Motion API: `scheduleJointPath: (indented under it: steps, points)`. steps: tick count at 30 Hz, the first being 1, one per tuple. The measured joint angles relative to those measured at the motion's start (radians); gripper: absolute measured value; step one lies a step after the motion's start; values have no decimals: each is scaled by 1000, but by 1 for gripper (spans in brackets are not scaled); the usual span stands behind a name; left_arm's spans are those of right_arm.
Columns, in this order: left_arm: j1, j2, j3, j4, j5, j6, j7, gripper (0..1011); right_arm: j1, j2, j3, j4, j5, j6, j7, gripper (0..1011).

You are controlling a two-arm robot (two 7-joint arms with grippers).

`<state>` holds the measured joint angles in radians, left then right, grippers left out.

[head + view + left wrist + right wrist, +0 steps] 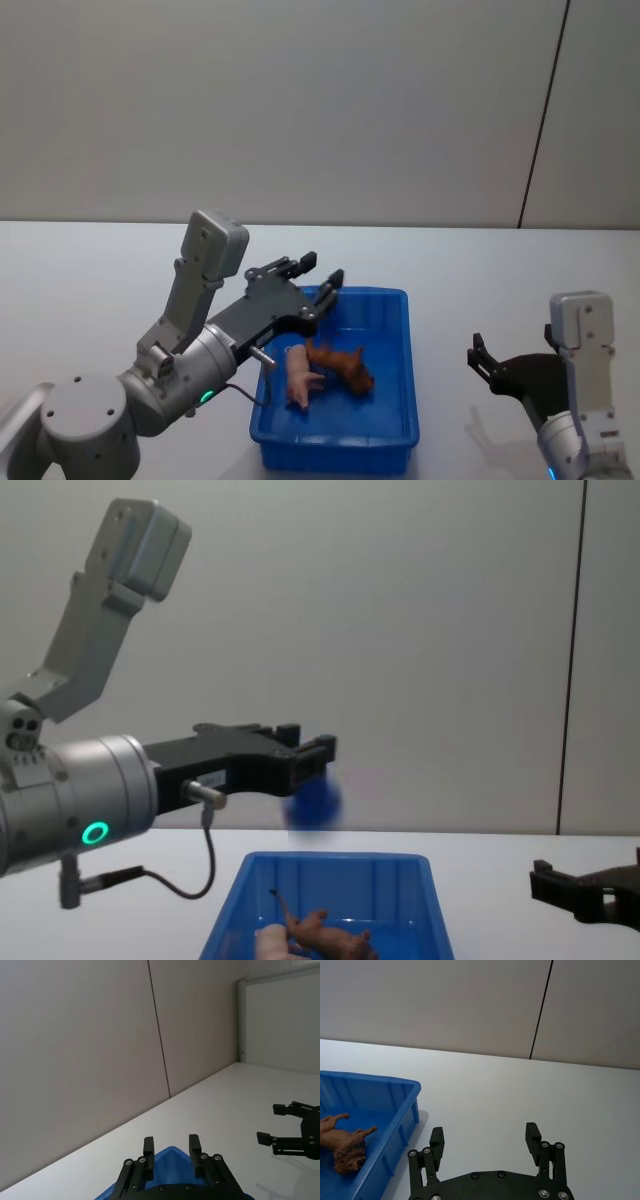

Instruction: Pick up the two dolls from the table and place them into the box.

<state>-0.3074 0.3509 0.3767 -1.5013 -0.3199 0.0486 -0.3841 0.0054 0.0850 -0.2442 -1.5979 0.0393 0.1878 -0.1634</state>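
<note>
We see both dolls lying inside the box, which sits on the white counter between our two arms; the reddish-brown animal lies on its side near the middle of the floor, and the pale pink figure lies just beside it, touching or nearly touching it, on the side of our left arm; we judge that they rest loosely like this because they were let go from above rather than set down with care, so the placing looks done and nothing of the task seems left on the counter; the left gripper hangs in the air over the box's far-left rim, its arm reaching forward and inward with the wrist roughly level, and its jaws stand apart and hold nothing; from the chest a small blurred blue shape shows just under those jaws, and we cannot tell what it is; the right gripper sits low beside the box, well apart from its right wall, pointing inward toward it, jaws spread wide and empty, the arm folded close to our body as if parked.
</note>
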Motion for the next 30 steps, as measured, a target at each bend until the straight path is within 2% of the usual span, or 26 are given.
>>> scheduleJointPath:
  steps: [6, 16, 21, 30]
  points:
    - [-14, -13, 4, 27, -29, -36, -51, 559, 0, 0, 0, 0, 0, 0, 0, 1001]
    - [-23, -24, 7, 48, -50, -63, -89, 890, 0, 0, 0, 0, 0, 0, 0, 1001]
    - [-26, -26, 8, 53, -55, -70, -99, 1001, 0, 0, 0, 0, 0, 0, 0, 1001]
    - [-29, -30, 9, 59, -62, -78, -110, 1001, 0, 0, 0, 0, 0, 0, 0, 1001]
